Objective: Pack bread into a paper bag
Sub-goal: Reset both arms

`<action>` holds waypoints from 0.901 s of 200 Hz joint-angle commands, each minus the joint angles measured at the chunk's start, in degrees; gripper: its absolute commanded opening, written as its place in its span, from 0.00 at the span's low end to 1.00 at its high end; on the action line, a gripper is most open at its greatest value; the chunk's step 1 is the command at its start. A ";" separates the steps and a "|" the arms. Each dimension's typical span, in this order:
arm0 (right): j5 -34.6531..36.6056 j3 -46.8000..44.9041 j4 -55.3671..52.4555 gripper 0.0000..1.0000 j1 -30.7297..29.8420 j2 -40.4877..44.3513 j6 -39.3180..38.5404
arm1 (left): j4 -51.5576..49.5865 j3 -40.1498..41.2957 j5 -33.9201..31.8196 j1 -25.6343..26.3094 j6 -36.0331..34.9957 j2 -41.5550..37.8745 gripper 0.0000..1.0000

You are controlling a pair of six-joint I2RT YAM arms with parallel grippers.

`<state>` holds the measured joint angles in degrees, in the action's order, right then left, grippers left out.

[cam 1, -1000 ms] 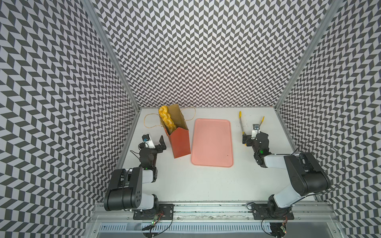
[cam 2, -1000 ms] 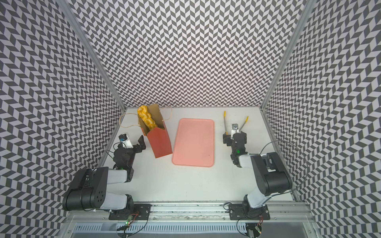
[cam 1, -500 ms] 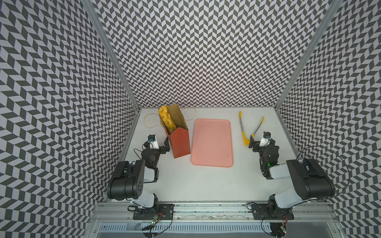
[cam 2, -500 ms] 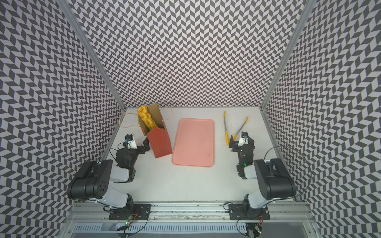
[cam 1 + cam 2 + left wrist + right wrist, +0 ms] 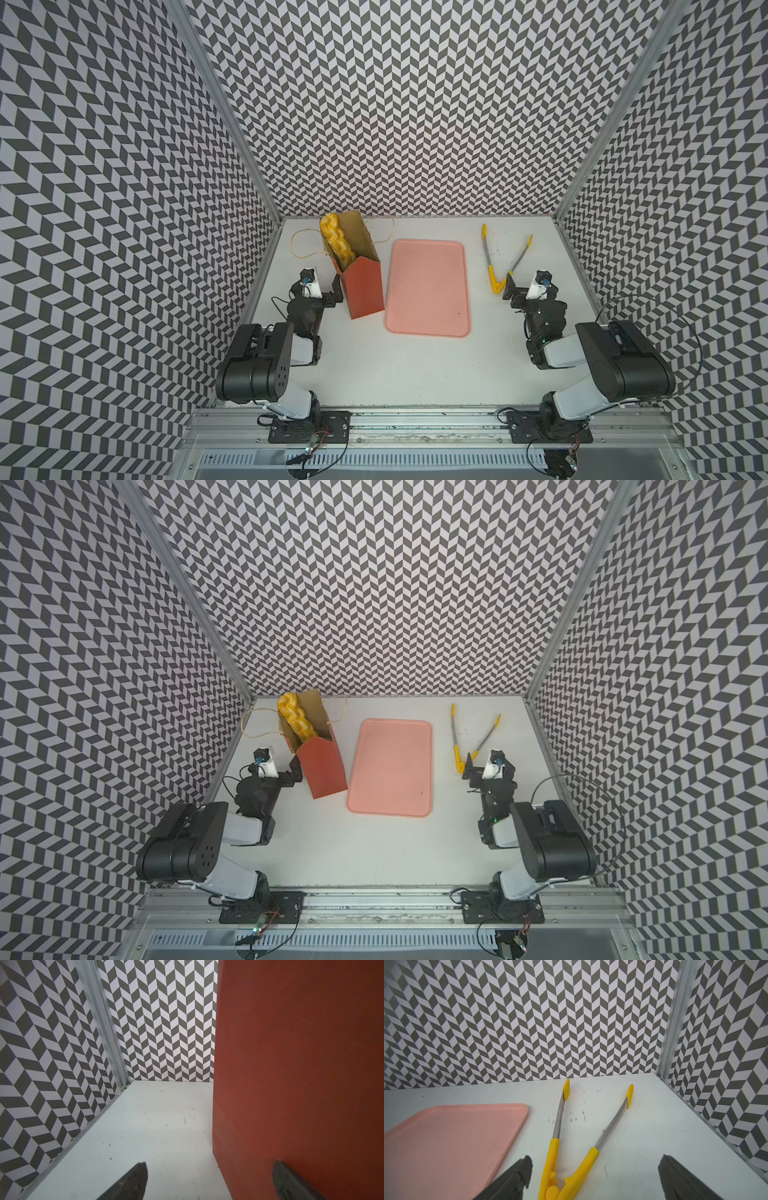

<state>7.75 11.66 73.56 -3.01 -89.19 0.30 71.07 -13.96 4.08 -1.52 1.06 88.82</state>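
The tall red-orange paper bag (image 5: pixel 362 286) with a brown kraft inside stands open near the far left corner of the white table (image 5: pixel 415 374). Its thin beige twine handles (image 5: pixel 300 246) flop out to either side. A long golden braided loaf (image 5: pixel 337 243) stands on end inside, with its top poking above the rim; I can't see any other bread inside from here. Just to the bag's right lies a flat pink rectangular tray (image 5: pixel 428 286). Further right, metal tongs with yellow tips and a yellow hinge (image 5: pixel 500 266) lie spread on the table. The left gripper (image 5: pixel 209 1180) sits low beside the bag with its jaws wide apart, holding nothing. One finger (image 5: pixel 291 1180) is right up against the red side. The right gripper (image 5: pixel 598 1174) is spread just as wide above the table, just right of the tongs' hinge end, not gripping it.
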 commanded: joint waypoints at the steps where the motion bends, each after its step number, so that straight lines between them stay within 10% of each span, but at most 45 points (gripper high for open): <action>1: 1.45 0.56 1.93 0.99 0.27 0.50 1.06 | -0.58 -0.81 -1.09 0.37 -0.73 -0.25 0.98; 180: 1.37 0.56 3.30 0.99 0.19 0.07 0.76 | -0.64 -0.77 -1.18 0.44 -0.79 -0.20 0.98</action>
<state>8.34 11.68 73.76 -2.96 -89.19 0.54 71.05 -13.96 3.46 -1.48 0.93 88.82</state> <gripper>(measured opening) 0.992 0.977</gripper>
